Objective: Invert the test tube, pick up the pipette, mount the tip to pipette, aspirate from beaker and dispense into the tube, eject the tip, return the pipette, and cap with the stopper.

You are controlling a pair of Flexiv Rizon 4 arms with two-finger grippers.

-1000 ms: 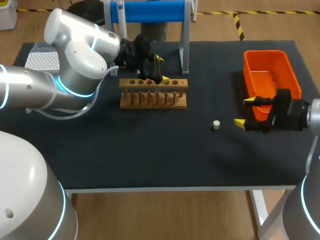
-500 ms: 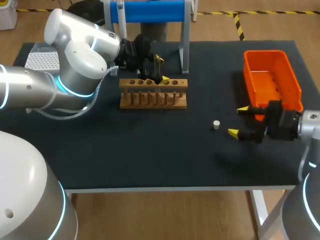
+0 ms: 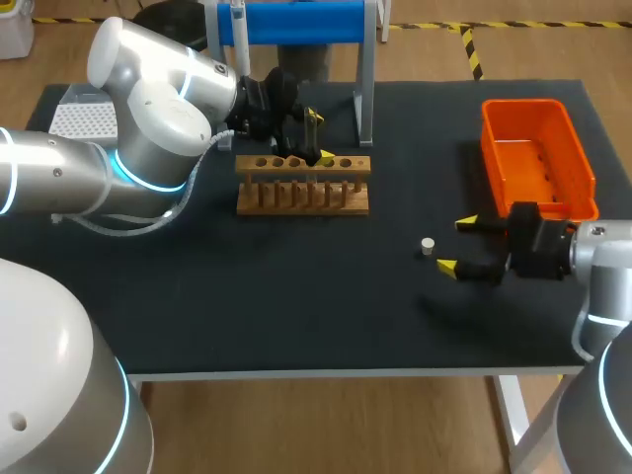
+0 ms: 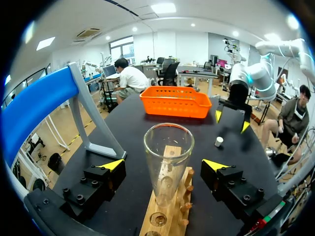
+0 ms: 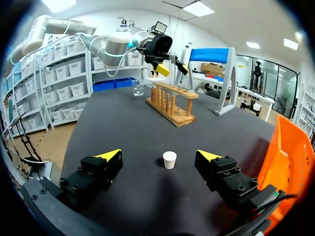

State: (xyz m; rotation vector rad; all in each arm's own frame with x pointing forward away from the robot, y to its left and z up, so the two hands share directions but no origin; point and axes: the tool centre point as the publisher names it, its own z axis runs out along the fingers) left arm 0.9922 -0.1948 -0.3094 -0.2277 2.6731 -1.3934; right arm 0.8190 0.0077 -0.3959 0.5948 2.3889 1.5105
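Change over the last sec: the R gripper (image 3: 456,245) has slid across the black table (image 3: 296,296) toward 9 o'clock. It has left the side of the orange plastic basket (image 3: 523,107) and closed in on the small white tapered stopper (image 3: 427,246). Its yellow-tipped fingers are spread wide and hold nothing. In the head view the stopper stands upright just off the tips at 9 o'clock. In the R wrist view it sits a little ahead of the gap, centred btwn the fingers and not yet touched.

The L arm hasn't budged. The L gripper (image 3: 319,136) hangs over the far end of the wooden test-tube rack (image 3: 302,188), at approx. 10 o'clock from the stopper and well apart from it. The L wrist view shows the clear glass test tube (image 4: 167,157) standing upright in the rack, mouth up, btwn the L fingers. They are parted w/ daylight on both sides, so there is no grip. Whether there's liquid in the tube I can't tell; the glass looks empty, but the view is poor for that.

Meaning: the R arm is lining up the stopper pick, i.e. the capping step, last on the list. Next it needs a short advance so the fingers straddle the stopper, then a gentle squeeze. It's small and light, so a nudge from one finger could tip or roll it.
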